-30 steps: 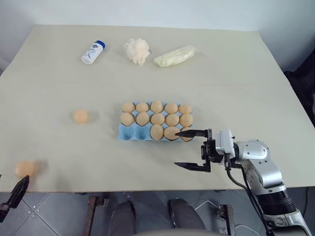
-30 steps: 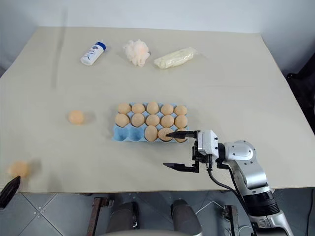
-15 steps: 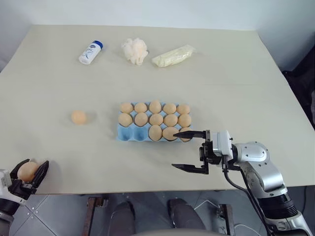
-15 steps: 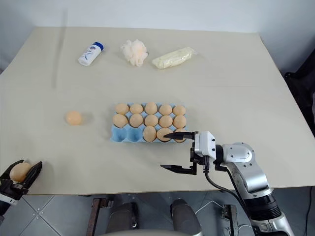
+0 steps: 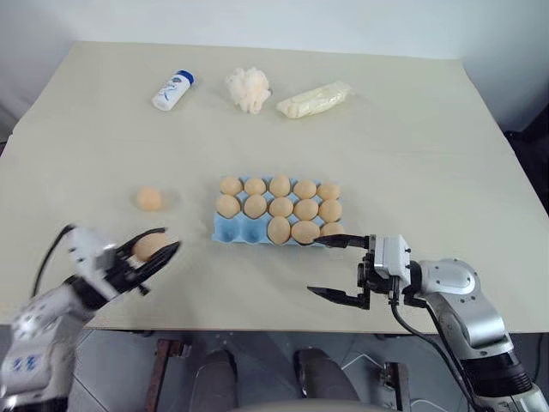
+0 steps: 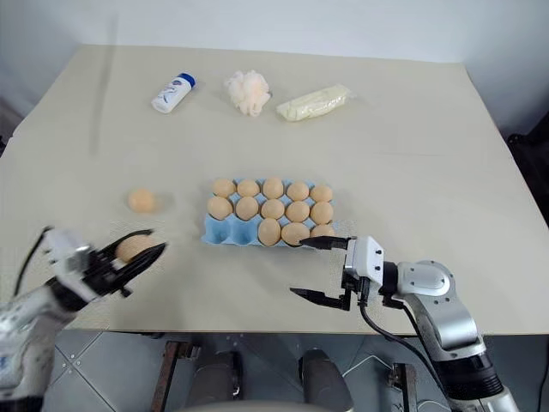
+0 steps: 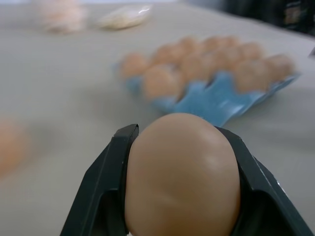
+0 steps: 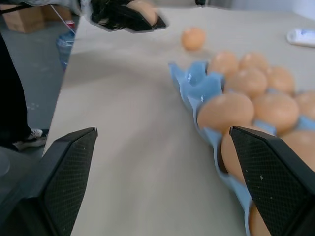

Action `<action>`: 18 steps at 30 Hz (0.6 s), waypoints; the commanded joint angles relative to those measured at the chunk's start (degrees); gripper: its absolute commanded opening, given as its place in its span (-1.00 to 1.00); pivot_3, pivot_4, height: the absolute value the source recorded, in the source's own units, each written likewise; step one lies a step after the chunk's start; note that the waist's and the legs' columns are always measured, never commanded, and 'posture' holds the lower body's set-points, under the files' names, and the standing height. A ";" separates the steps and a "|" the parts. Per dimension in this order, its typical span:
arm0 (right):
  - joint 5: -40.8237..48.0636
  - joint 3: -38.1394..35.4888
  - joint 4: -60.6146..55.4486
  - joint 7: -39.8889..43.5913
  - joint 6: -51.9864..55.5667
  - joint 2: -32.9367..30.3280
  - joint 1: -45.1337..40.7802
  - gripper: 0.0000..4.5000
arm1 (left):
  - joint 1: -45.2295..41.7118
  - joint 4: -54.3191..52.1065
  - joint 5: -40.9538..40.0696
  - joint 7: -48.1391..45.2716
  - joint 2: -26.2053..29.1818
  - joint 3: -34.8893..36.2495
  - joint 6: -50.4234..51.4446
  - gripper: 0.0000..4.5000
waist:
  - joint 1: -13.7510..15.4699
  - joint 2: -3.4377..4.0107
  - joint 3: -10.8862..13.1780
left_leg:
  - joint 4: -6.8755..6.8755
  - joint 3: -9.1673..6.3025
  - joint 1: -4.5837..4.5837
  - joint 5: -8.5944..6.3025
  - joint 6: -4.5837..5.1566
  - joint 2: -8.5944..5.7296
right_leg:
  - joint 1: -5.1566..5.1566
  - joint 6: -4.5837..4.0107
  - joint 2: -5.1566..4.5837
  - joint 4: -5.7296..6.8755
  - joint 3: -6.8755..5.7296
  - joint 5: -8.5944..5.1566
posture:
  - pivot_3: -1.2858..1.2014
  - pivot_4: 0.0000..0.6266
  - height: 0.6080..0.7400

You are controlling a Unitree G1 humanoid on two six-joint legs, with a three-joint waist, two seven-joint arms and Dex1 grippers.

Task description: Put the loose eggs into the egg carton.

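Tan-orange and smooth, one loose egg (image 7: 182,174) now sits clamped between the black fingers of the left gripper (image 5: 147,250), which a second ago was down at the table's near left edge with its jaws wide beside that egg; since then it has closed on the egg and swung in over the table (image 5: 412,137) toward the egg carton (image 5: 232,231). The right gripper (image 5: 338,269) hovers near the carton's near right corner, jaws wide apart and empty. Two near-left cups of the light-blue carton are bare, so the held egg likely goes there. Beyond, a second loose egg (image 5: 148,199) lies left of the carton. Farther back lie a white bottle (image 5: 172,89), a fluffy puff (image 5: 249,88) and a pale packet (image 5: 314,99).
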 commanded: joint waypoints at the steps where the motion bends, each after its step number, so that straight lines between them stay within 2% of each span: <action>1: 0.87 -3.16 -4.31 -1.27 -0.20 -1.84 2.95 1.00 | -7.37 3.59 2.30 -3.77 1.12 -6.92 1.28 -0.17 | -0.49 0.00 0.00 | 0.07 0.00 0.01 0.00 0.00 0.00 | -0.04 0.02 0.00 0.12 0.02 0.01 | 0.03 -0.52 1.00; 3: 0.59 -4.98 -6.13 -2.37 -0.38 -2.70 6.04 1.00 | -14.80 7.61 4.79 -6.91 -0.19 -13.22 0.98 -0.17 | -0.33 0.09 0.00 | 0.03 0.06 0.01 -0.01 -0.02 0.00 | -0.11 0.02 0.02 0.17 0.08 0.01 | 0.03 -0.52 1.00; 5: 0.04 -6.23 -7.17 -4.12 -0.64 -2.85 7.82 1.00 | -19.27 10.32 5.34 -9.17 -1.85 -16.42 0.48 -0.17 | -0.08 0.10 0.01 | 0.05 0.01 0.00 -0.01 -0.02 0.00 | -0.14 0.03 0.05 0.19 0.02 0.01 | 0.03 -0.52 1.00; 10: -0.79 -6.43 -10.54 -8.49 -0.12 -1.60 10.11 1.00 | -24.24 15.70 7.50 -10.77 -3.89 -18.68 -2.19 -0.17 | -0.84 0.11 0.01 | 0.17 0.09 0.00 -0.01 -0.02 0.02 | -0.15 0.03 0.05 0.24 0.14 0.01 | 0.03 -0.52 1.00; 15: -1.30 -6.34 -13.40 -11.61 0.10 -0.98 12.45 1.00 | -25.60 19.41 8.51 -12.31 -4.17 -18.65 -4.53 -0.17 | -0.80 0.13 0.01 | 0.36 0.01 -0.02 -0.01 -0.02 0.03 | -0.10 0.04 0.07 0.35 0.13 0.01 | 0.03 -0.52 1.00; 16: -1.30 -6.41 -13.65 -11.96 0.12 -1.01 12.70 1.00 | -25.77 19.86 8.53 -12.23 -4.22 -18.27 -4.90 0.11 | -0.79 0.13 0.01 | 0.43 0.01 -0.02 -0.01 -0.01 0.02 | -0.07 0.04 0.06 0.35 0.13 0.02 | 0.03 -0.52 1.00; 18: -1.31 -6.51 -13.84 -12.38 0.04 -1.19 13.06 1.00 | -25.96 20.50 8.53 -12.29 -4.22 -17.86 -5.40 0.35 | -0.61 0.13 0.01 | 0.49 0.01 -0.04 -0.01 0.00 0.02 | -0.06 0.05 0.06 0.36 0.13 0.02 | 0.03 -0.52 1.00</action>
